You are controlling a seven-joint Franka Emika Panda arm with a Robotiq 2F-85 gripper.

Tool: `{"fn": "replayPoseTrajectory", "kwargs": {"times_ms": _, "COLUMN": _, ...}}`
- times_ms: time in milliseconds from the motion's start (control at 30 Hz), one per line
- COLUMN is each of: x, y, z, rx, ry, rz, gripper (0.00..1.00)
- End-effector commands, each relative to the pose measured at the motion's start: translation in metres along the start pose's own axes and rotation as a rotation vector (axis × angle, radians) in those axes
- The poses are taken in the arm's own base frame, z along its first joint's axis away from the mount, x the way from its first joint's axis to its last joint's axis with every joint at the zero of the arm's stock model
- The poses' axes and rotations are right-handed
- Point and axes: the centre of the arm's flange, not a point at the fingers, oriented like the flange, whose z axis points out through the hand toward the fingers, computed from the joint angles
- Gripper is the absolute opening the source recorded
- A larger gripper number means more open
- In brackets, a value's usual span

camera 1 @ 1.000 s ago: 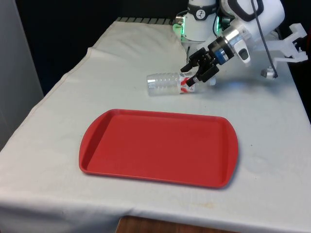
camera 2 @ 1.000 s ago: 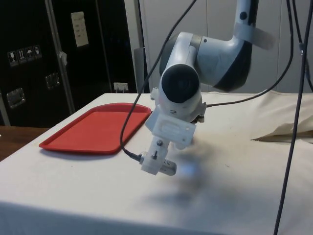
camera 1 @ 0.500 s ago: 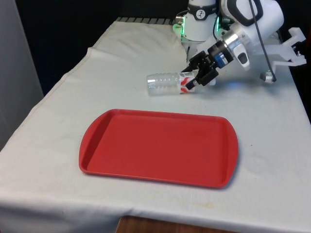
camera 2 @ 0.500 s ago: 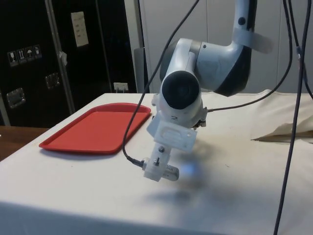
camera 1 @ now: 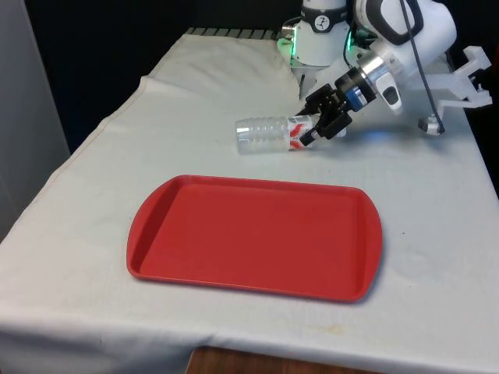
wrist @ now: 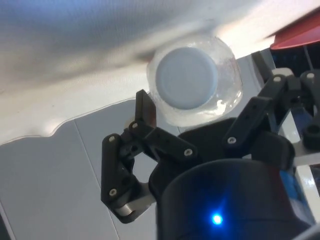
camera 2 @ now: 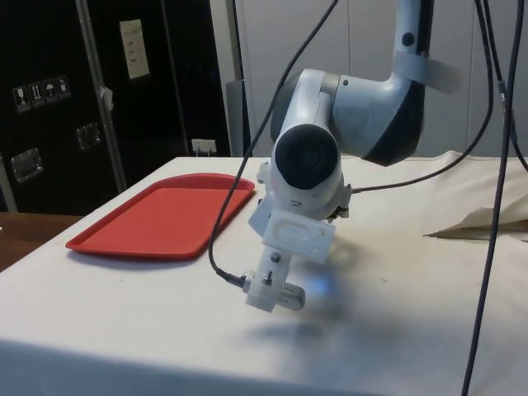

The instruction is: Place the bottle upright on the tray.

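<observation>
In the front view the red tray (camera 1: pixel 255 238) sits near the camera. Beyond it the clear bottle (camera 1: pixel 271 133) lies flat on the table (camera 1: pixel 117 156), cap toward the tool (camera 1: pixel 323 123), whose fingers straddle the cap end, spread wide. Best to close squarely on the neck. In the side view the arm hides the bottle.

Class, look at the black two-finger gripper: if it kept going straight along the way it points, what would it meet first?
Most likely the capped end of the clear plastic bottle lying on its side; its round cap sits right ahead, between the open fingers of the gripper.
</observation>
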Motion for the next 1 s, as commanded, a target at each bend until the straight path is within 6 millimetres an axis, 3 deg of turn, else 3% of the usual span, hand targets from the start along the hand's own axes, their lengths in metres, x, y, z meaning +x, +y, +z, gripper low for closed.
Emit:
{"fn": "replayPoseTrajectory", "kwargs": {"times_ms": 0, "x": 0.002, "y": -0.001, "z": -0.003, "rx": -0.006, "ry": -0.005, "rz": 0.005, "gripper": 1.00}}
{"fn": "replayPoseTrajectory", "kwargs": {"times_ms": 467, "x": 0.008, "y": -0.001, "z": -0.013, "rx": -0.018, "ry": -0.055, "rz": 0.017, "gripper": 1.00}}
{"fn": "replayPoseTrajectory", "kwargs": {"times_ms": 967, "x": 0.014, "y": 0.001, "z": -0.008, "rx": -0.012, "ry": -0.039, "rz": 0.015, "gripper": 1.00}}
